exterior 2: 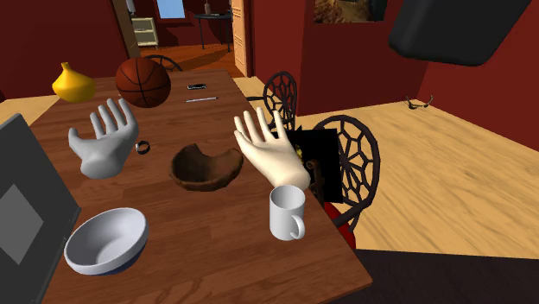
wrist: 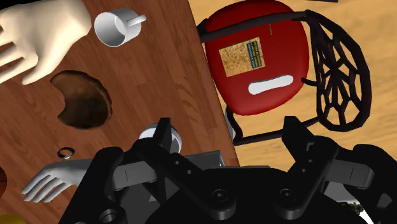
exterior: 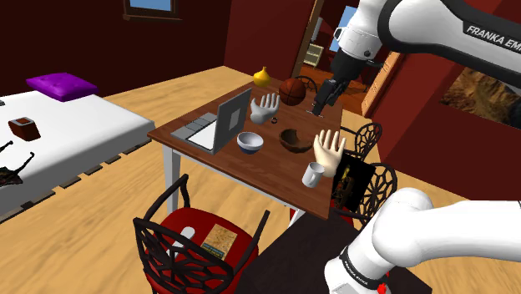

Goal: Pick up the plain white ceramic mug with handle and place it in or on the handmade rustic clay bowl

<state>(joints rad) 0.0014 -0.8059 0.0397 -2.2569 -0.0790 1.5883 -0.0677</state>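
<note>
Over the brown wooden tabletop [exterior 2: 216,250], all-black two-finger hand [wrist: 229,130], opened wide, clasping nothing. Below, round white bowl [exterior 2: 105,240], empty; brown rustic clay bowl [exterior 2: 206,168], uneven-rimmed, also empty, mid-table. Just beside a cream hand-shaped model [exterior 2: 268,148], near the tabletop's edge, plain white mug with handle [exterior 2: 287,212], upright, empty.

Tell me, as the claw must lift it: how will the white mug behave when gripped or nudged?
The mug looks rigid and smooth: likely keeps shape, may slip in a loose grip. Upright, it seems stable, but it stands near the table edge, so a push might send it off.
</note>
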